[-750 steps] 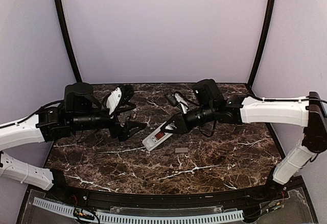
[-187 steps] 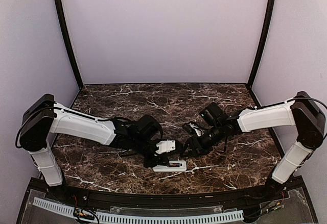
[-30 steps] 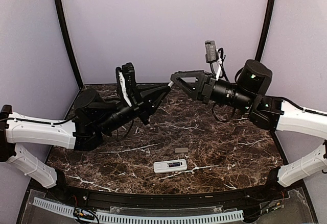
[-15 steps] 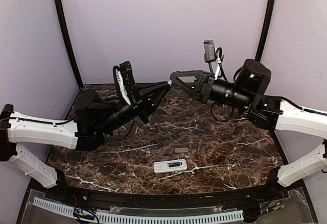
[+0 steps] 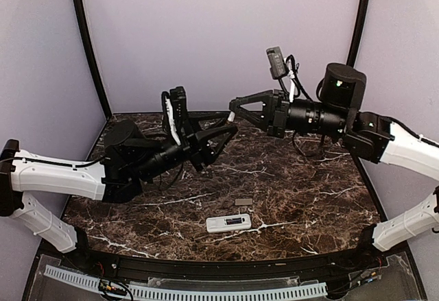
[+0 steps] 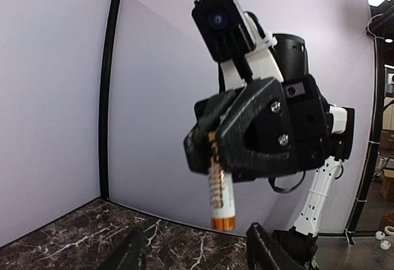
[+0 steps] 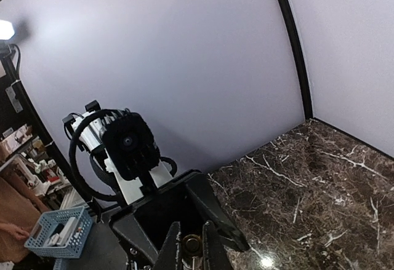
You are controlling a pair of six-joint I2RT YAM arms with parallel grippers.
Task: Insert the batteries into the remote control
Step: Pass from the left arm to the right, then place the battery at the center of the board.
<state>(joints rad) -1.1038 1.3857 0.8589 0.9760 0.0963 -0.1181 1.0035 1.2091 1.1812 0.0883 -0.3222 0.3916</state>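
Observation:
My right gripper (image 5: 232, 116) is raised in mid-air and shut on a battery (image 6: 222, 191), white with an orange tip, which hangs down from its fingers (image 6: 203, 147). In the right wrist view the battery's round end (image 7: 192, 243) sits between my fingertips. My left gripper (image 5: 230, 125) faces it, open, with its fingers (image 6: 132, 251) spread either side below the battery tip, not touching it. The white remote control (image 5: 228, 223) lies on the marble near the front edge. A second battery is not in view.
A small flat grey cover piece (image 5: 243, 202) lies just behind the remote. Lilac walls with black corner posts (image 5: 88, 47) close in the marble table (image 5: 309, 205). A black rim runs along the front edge (image 5: 219, 265).
Over the last second both raised grippers have come a little closer together. The left jaws now stand wider around the battery's tip. The remote and cover have not moved.

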